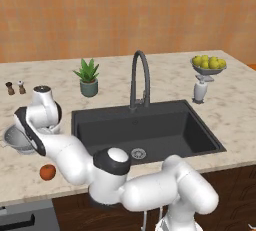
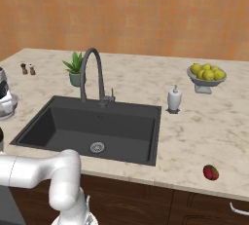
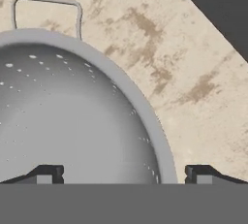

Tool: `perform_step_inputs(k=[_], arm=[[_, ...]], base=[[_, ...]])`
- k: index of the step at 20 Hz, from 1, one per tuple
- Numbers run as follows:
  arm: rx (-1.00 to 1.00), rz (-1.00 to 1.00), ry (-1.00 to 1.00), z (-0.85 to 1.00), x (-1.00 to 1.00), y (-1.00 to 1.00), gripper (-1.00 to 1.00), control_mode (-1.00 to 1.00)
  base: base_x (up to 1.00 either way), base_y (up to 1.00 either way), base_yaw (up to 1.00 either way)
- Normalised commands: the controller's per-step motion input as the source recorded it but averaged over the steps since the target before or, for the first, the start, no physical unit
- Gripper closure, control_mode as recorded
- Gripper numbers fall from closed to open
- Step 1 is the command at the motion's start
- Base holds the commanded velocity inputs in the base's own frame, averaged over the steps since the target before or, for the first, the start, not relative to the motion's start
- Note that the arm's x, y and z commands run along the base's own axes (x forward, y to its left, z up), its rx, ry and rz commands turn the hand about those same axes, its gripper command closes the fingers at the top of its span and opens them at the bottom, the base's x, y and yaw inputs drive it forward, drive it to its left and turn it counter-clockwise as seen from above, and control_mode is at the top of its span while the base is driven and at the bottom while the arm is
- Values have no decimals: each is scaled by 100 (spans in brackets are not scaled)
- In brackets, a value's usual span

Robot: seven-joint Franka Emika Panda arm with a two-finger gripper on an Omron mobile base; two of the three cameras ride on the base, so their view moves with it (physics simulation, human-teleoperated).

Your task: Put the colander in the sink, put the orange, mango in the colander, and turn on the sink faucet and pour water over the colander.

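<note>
The silvery perforated colander point(image 3: 72, 116) sits on the counter left of the sink point(image 1: 150, 125), with one wire handle point(image 3: 46, 9) showing in the hand view. My gripper point(image 3: 126, 174) hovers just above it, open, its fingertips point(image 3: 48, 173) set wide on either side of the colander's rim. In the left base view my arm covers part of the colander point(image 1: 15, 140). The orange point(image 1: 48, 172) lies near the counter's front edge, below the colander. The red-green mango point(image 2: 210, 172) lies on the counter far right of the sink point(image 2: 97, 121). The gooseneck faucet point(image 1: 140, 75) stands behind the basin, and no water runs.
A potted plant point(image 1: 89, 77) stands behind the sink's left corner. Salt and pepper shakers point(image 1: 15, 87) are at the far left. A soap dispenser point(image 1: 200, 90) and a footed bowl of yellow-green fruits point(image 1: 208, 64) stand to the right of the sink.
</note>
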Motion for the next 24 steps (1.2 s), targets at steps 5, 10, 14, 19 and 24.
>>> perform_step_inputs(k=[5, 10, 14, 19, 24], arm=[[-10, -7, 4, -43, -13, -2, -100, -100], [-3, -1, 1, -23, 13, 1, 100, -100], [0, -1, 0, -4, 6, 0, 100, -100], [0, -14, 0, 0, -41, -39, 100, -100], [4, -32, -2, 0, -78, -84, 100, -100]], base=[[0, 0, 0], [0, 0, 0], [0, 0, 0], [0, 0, 0], [0, 0, 0]])
